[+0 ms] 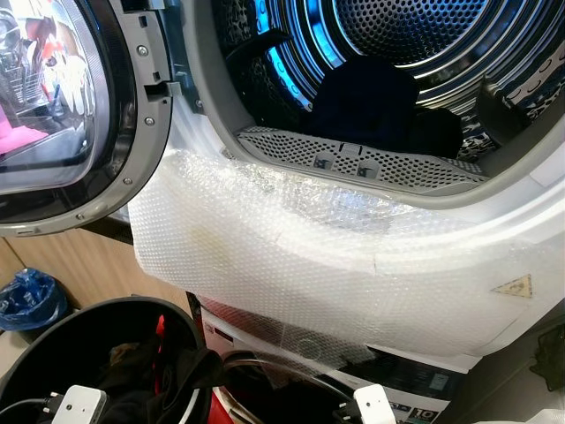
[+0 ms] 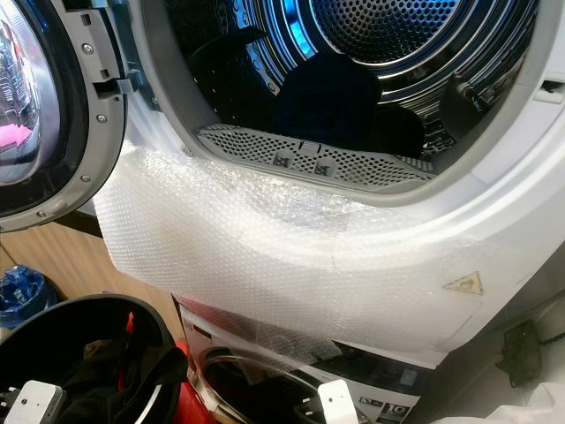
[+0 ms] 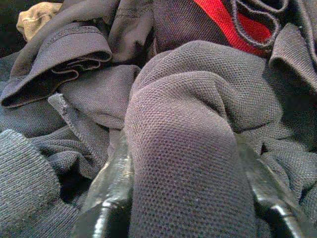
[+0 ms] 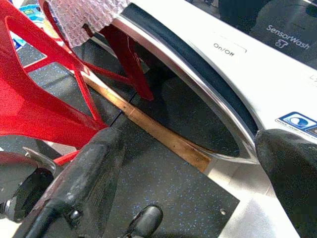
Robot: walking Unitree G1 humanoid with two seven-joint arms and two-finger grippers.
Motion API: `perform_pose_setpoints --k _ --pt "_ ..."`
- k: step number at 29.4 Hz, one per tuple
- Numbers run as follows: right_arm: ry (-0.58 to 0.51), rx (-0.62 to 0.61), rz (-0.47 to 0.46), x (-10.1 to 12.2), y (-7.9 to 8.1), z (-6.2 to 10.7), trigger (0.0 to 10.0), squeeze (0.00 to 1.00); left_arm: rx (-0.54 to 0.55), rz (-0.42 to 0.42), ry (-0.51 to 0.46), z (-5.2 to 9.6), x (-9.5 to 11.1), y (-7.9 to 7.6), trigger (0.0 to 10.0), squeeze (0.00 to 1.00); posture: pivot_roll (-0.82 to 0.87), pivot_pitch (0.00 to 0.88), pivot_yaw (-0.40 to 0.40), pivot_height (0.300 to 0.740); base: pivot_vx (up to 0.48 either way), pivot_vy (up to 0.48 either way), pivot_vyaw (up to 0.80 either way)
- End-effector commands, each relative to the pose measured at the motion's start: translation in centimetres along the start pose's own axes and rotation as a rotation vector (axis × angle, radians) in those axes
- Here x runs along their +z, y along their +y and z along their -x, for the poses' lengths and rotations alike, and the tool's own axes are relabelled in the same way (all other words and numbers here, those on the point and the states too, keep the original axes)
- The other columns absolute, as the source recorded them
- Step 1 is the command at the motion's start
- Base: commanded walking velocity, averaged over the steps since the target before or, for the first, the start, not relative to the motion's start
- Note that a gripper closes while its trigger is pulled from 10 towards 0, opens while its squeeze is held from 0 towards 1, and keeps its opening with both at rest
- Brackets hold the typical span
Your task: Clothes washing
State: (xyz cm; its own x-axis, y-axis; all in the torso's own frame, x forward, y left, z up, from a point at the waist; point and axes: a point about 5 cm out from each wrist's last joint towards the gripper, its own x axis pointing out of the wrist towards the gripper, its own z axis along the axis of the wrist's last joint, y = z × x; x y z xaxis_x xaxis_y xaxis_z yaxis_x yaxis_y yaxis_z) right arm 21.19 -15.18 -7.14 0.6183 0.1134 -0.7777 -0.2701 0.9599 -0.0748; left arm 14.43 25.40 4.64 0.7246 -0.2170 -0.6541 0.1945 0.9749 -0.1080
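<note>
The left gripper (image 3: 185, 208) is sunk in the black laundry basket (image 1: 53, 331), its glossy black fingers (image 3: 111, 183) clamped on a fold of dark knit garment (image 3: 188, 148) with a fine piqué weave; a red strip (image 3: 223, 22) crosses the cloth behind. The right gripper (image 4: 193, 163) hangs with fingers apart by the lower washing machine (image 4: 247, 64), labelled "On/Off" and "SensorWash". Above, the perforated steel drum (image 1: 397, 26) holds dark clothes (image 1: 371, 102). Bubble wrap (image 1: 309, 256) drapes over the white rim below the opening, beside the open round glass door (image 1: 53, 106).

Dark garment (image 1: 371, 106) deep in the drum (image 1: 415, 35), shape indistinct; door (image 1: 62, 115) cut off at the edge.
</note>
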Motion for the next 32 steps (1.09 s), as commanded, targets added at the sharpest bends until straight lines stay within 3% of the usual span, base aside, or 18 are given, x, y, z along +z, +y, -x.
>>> perform_pose_setpoints --k 1,12,18,24,25,28,29,32 --pt "0.024 0.015 0.009 -0.4 0.3 0.0 10.0 0.00 -0.052 0.028 0.082 -0.3 -1.7 -0.8 0.0 0.00 0.40 0.000 -0.057 0.740 0.000 0.000 0.00" --pt "0.028 0.038 0.007 -0.4 0.8 0.0 10.0 0.00 -0.046 0.040 0.038 0.2 -1.0 -0.7 0.0 0.00 0.41 0.000 -0.050 0.740 0.000 0.000 0.00" --pt "0.038 0.047 0.003 -0.6 1.0 0.0 10.0 0.00 -0.072 0.061 0.002 1.3 -0.8 -0.7 0.0 0.00 0.42 0.000 -0.049 0.740 0.000 0.000 0.00" --pt "0.036 0.067 -0.003 -0.3 1.3 -0.1 10.0 0.00 -0.243 0.033 -0.053 3.7 -0.1 -1.4 0.0 0.00 0.43 0.000 -0.051 0.740 0.000 0.000 0.00" --pt "0.034 0.077 -0.006 -0.2 1.5 -0.1 10.0 0.00 -0.348 0.008 -0.088 5.6 0.4 -1.9 0.0 0.00 0.44 0.000 -0.054 0.740 0.000 0.000 0.00" --pt "0.033 0.084 -0.005 -0.1 1.6 -0.2 10.0 0.00 -0.402 0.001 -0.104 6.7 0.6 -2.2 0.0 0.00 0.45 0.000 -0.056 0.740 0.000 0.000 0.00" --pt "0.031 0.098 -0.004 0.2 1.8 -0.2 10.0 0.00 -0.473 0.019 -0.117 8.5 1.0 -2.3 0.0 0.00 0.46 0.000 -0.058 0.740 0.000 0.000 0.00" --pt "0.030 0.103 -0.005 0.2 1.9 -0.2 10.0 0.00 -0.495 0.024 -0.121 9.1 1.1 -2.3 0.0 0.00 0.46 0.000 -0.059 0.740 0.000 0.000 0.00"
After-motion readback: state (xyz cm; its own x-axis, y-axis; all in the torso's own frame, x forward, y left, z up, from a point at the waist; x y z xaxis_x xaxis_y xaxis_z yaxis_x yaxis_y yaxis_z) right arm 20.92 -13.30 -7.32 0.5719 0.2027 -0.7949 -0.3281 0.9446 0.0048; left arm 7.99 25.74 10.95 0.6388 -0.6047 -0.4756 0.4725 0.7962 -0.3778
